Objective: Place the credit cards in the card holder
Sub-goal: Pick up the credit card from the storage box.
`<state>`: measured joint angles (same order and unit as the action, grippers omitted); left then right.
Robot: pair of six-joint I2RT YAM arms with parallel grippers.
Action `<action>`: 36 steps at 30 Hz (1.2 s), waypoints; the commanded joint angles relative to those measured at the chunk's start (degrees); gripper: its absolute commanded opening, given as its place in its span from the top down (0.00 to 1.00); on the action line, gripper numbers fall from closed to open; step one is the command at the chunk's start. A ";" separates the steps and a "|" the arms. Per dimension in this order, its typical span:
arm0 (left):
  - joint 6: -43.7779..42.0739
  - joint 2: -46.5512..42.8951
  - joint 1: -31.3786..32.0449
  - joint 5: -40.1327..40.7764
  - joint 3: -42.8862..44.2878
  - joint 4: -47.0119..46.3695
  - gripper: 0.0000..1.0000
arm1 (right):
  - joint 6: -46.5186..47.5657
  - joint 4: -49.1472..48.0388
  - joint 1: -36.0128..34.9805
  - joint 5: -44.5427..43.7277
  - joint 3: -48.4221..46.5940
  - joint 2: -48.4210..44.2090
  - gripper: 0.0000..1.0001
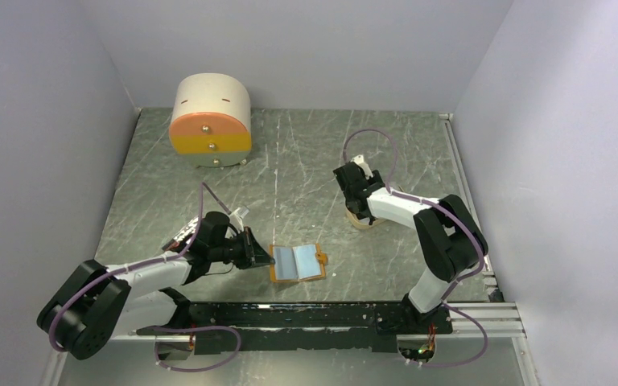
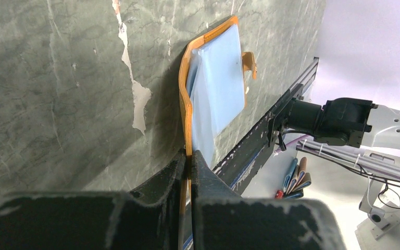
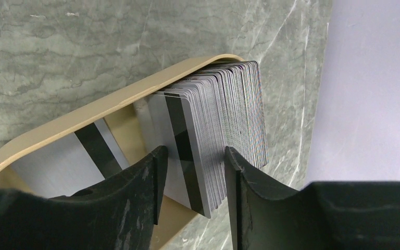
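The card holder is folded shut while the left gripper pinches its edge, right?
No. The card holder lies open, pale blue inside showing, while the left gripper pinches its edge. The top external view shows it.

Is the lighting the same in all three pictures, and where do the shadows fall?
Top external view: soft, even light, only a small shadow beneath the drawer box. Left wrist view: the card holder throws a dark shadow onto the table. Right wrist view: the credit cards show faint coloured fringes along their edges.
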<state>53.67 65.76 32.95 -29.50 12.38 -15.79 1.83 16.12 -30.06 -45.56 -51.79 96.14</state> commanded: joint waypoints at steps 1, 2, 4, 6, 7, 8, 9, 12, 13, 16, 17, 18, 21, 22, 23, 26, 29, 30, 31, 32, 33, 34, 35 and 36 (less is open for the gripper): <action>-0.60 0.86 0.27 0.70 1.01 -0.77 0.91 | 0.80 -1.14 0.79 -1.74 -0.12 -1.48 0.55; -0.55 1.13 0.26 0.54 0.98 -1.01 0.91 | 0.81 -1.17 0.80 -1.66 -0.07 -1.63 0.56; -0.63 1.30 0.27 0.49 1.06 -1.04 0.91 | 0.82 -1.05 0.80 -1.56 -0.07 -1.82 0.58; -0.74 1.13 0.24 0.62 1.19 -0.83 0.91 | 0.83 -0.89 0.80 -1.61 -0.23 -1.89 0.60; -0.76 1.01 0.27 0.65 1.24 -0.71 0.91 | 0.76 -0.76 0.75 -1.52 -0.38 -1.92 0.60; -0.83 0.92 0.27 0.73 1.24 -0.59 0.91 | 0.65 -0.66 0.79 -1.49 -0.49 -1.98 0.61; -0.84 0.80 0.27 0.72 1.24 -0.44 0.91 | 0.64 -0.58 0.80 -1.40 -0.50 -2.10 0.62; -0.77 0.63 0.22 0.84 1.03 -0.50 0.91 | 0.64 -0.50 0.80 -1.36 -0.50 -2.43 0.65; -0.73 0.60 0.27 0.84 0.98 -0.55 0.91 | 0.56 -0.48 0.80 -1.17 -0.50 -2.52 0.66; -0.72 0.74 0.26 0.80 1.06 -0.62 0.91 | 0.25 0.19 0.80 -1.13 -0.76 -2.61 0.67; -0.67 0.79 0.21 0.76 0.99 -0.67 0.91 | 0.25 0.30 0.80 -1.06 -0.82 -2.74 0.68; -0.64 0.86 0.26 0.73 0.98 -0.79 0.91 | 0.27 0.36 0.80 -0.95 -0.81 -2.91 0.69; -0.59 0.79 0.25 0.71 0.98 -0.82 0.91 | 0.28 0.57 0.80 -0.85 -0.99 -3.46 0.72; -0.66 0.78 0.22 0.75 1.02 -0.67 0.91 | 0.28 0.56 0.80 -0.86 -1.03 -3.54 0.72; -0.71 0.73 0.22 0.80 1.12 -0.58 0.91 | 0.27 0.55 0.80 -0.89 -1.03 -3.63 0.73; -0.72 0.60 0.27 0.84 1.08 -0.60 0.91 | 0.17 0.85 0.73 -0.69 -1.12 -3.93 0.77; -0.43 0.71 0.26 0.71 0.86 -0.89 0.91 | -0.10 1.33 0.66 -0.11 -1.38 -4.18 0.79; -0.43 0.71 0.27 0.75 0.89 -0.91 0.91 | -0.18 1.41 0.63 0.24 -1.38 -4.32 0.81; -0.41 0.77 0.21 0.69 0.88 -0.98 0.91 | -0.30 1.51 0.60 0.50 -1.38 -4.48 0.82; -0.41 0.78 0.27 0.67 0.86 -1.04 0.91 | -0.34 1.61 0.57 0.87 -1.38 -4.64 0.83; -0.46 0.78 0.27 0.73 0.89 -1.00 0.91 | -0.45 1.63 0.54 1.20 -1.38 -4.84 0.84; -0.41 0.78 0.23 0.65 0.89 -1.07 0.91 | -0.55 1.63 0.53 1.62 -1.38 -5.02 0.85; -0.41 0.78 0.27 0.61 0.85 -1.17 0.91 | -0.71 1.71 0.53 2.21 -1.46 -5.13 0.86; -0.39 0.78 0.25 0.61 0.81 -1.13 0.91 | -0.85 1.83 0.47 2.63 -1.55 -5.19 0.87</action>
<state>53.71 66.81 32.95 -29.39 12.38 -15.94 1.50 16.69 -30.06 -43.07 -51.99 92.73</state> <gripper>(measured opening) 0.098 0.151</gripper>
